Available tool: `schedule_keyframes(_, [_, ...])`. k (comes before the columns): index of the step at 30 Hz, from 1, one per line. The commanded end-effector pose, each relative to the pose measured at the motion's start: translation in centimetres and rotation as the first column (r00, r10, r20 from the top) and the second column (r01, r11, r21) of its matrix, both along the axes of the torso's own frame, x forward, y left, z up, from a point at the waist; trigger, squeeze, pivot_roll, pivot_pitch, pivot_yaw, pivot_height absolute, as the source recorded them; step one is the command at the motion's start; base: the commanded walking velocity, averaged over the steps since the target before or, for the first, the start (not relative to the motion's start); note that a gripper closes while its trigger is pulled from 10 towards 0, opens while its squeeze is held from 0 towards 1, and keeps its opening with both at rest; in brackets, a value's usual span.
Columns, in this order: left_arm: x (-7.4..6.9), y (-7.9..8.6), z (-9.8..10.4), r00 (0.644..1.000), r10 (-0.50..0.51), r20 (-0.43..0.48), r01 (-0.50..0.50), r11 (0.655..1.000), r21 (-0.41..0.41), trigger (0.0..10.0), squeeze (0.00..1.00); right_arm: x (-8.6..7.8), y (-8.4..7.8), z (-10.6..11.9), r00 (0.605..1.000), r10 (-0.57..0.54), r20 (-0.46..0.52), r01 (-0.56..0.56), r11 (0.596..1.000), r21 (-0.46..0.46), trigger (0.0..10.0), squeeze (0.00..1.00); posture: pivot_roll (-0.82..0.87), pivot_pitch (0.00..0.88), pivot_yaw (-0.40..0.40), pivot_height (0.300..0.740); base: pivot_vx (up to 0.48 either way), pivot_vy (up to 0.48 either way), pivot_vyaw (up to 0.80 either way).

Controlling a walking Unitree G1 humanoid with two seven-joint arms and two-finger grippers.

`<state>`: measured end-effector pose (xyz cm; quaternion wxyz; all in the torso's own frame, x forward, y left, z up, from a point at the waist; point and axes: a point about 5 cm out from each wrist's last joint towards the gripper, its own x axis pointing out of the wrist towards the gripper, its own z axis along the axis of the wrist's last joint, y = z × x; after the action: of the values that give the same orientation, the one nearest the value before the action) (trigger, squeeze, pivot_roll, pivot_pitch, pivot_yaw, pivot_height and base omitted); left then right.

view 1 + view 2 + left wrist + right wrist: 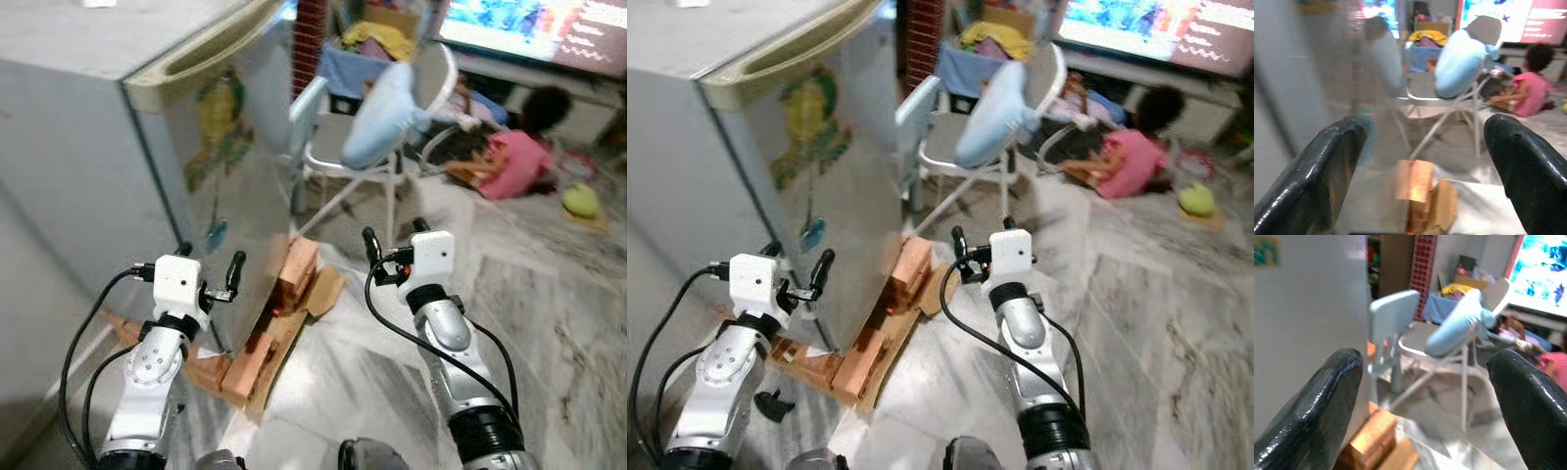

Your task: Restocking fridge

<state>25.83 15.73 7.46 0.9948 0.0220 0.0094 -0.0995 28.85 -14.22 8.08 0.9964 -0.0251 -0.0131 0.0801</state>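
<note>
Both pincers are raised, fingers spread wide, holding nothing: the left gripper (208,264) sits just beside the fridge (108,147) door's face, nearer than the right gripper (394,238), which is out over the marble floor (549,294). The fridge lies ahead and to the robot's left, tall, silvery, stickered, shut, its base on bricks (294,274) and cardboard (323,294).

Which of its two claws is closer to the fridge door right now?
Left. The left gripper hovers just in front of the fridge door, open and empty. The right gripper is open too, farther out over the floor toward the chair.
</note>
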Motion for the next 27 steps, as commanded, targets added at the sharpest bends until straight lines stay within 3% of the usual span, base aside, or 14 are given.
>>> schedule_keyframes(1, [0.21, 0.12, 0.55, 1.000, 0.006, 0.016, -0.006, 1.000, -0.004, 10.0, 0.00, 0.04, 0.17, 0.74, 1.000, 0.006, 0.027, -0.006, 1.000, -0.002, 10.0, 0.00, 0.03, 0.017, -0.039, 0.740, 0.000, 0.000, 0.00])
schedule_keyframes(13, [-0.06, -0.09, 0.38, 1.000, 0.007, 0.012, -0.006, 1.000, -0.006, 10.0, 0.00, -0.17, 0.13, 0.59, 1.000, 0.014, 0.016, -0.014, 1.000, -0.009, 10.0, 0.00, 0.02, 0.023, -0.044, 0.740, 0.000, 0.430, -0.41])
schedule_keyframes(19, [-0.20, -0.29, 0.46, 1.000, -0.005, 0.022, 0.005, 1.000, -0.006, 10.0, 0.00, -0.12, 0.01, 0.62, 1.000, 0.013, 0.014, -0.013, 1.000, -0.014, 10.0, 0.00, 0.02, 0.025, -0.048, 0.740, 0.000, 0.000, 0.00])
schedule_keyframes(27, [-0.14, -0.63, 0.58, 0.999, -0.036, 0.033, 0.037, 0.999, -0.024, 10.0, 0.00, -0.24, 0.17, 0.56, 1.000, 0.020, 0.010, -0.020, 1.000, -0.015, 10.0, 0.00, 0.02, 0.026, -0.052, 0.740, 0.000, 0.000, -0.78])
